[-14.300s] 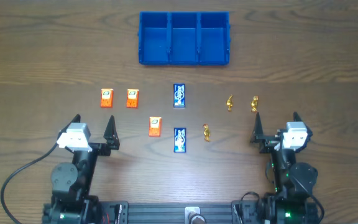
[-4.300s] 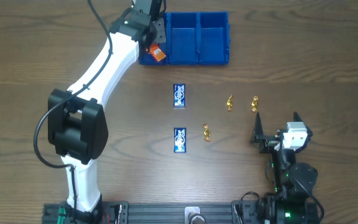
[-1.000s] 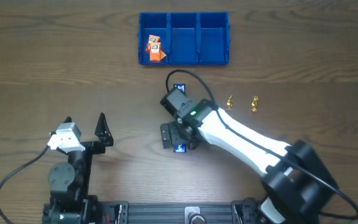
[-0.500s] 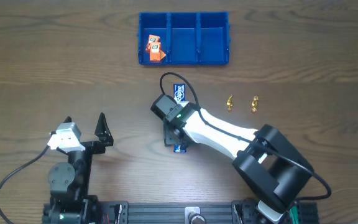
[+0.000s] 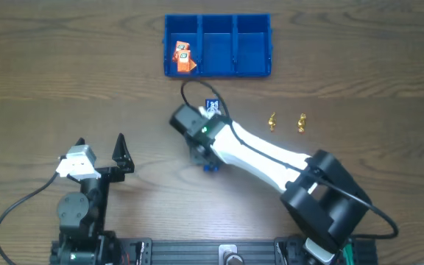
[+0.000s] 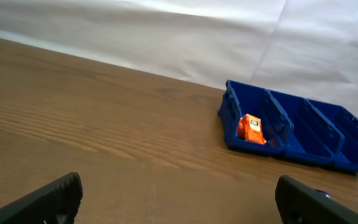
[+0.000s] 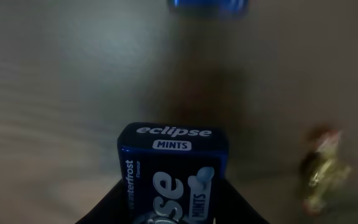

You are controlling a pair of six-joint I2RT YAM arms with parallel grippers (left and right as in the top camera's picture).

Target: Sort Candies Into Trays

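My right gripper (image 5: 209,162) is out over the middle of the table, shut on a blue mint box (image 7: 173,174) that sits upright between its fingers. A second blue mint box (image 5: 212,107) lies just beyond the right arm, partly covered by it. Two gold wrapped candies (image 5: 271,121) (image 5: 301,122) lie to the right, and a blurred gold candy (image 7: 325,165) lies beside the held box. The blue three-compartment tray (image 5: 218,68) stands at the back, with orange candies (image 5: 184,57) in its left compartment. My left gripper (image 5: 100,147) rests open at the front left.
The tray's (image 6: 291,134) middle and right compartments hold nothing, and an orange candy (image 6: 250,127) shows in the near end one. Bare wood stretches left of the tray and along the front. The right arm's cable loops above its wrist.
The right arm swung left over the lower blue mint box and took hold of it. Earlier the left arm put the orange candies in the left compartment and returned to rest.
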